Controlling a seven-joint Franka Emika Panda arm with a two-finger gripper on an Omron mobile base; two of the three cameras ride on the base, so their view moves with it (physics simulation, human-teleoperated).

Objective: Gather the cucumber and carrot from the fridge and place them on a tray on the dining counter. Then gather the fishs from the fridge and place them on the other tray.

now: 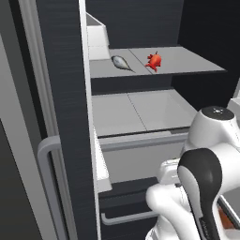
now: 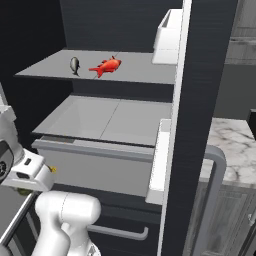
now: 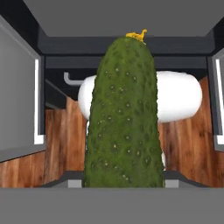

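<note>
Fridge shelves hold both fishes while the cucumber stands gripped in the gripper, lengthwise before the hand camera, looking firm, light, bumpy-skinned, best clamped across its thick middle.

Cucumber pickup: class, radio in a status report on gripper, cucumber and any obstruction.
Gripper shut on cucumber. Both fish, red and silver, on fridge shelf. No obstruction seen.

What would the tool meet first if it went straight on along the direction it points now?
Probably the robot's own white body beyond the cucumber that the tool holds, with wooden floor behind. Depth is unclear, so this is a guess.
</note>
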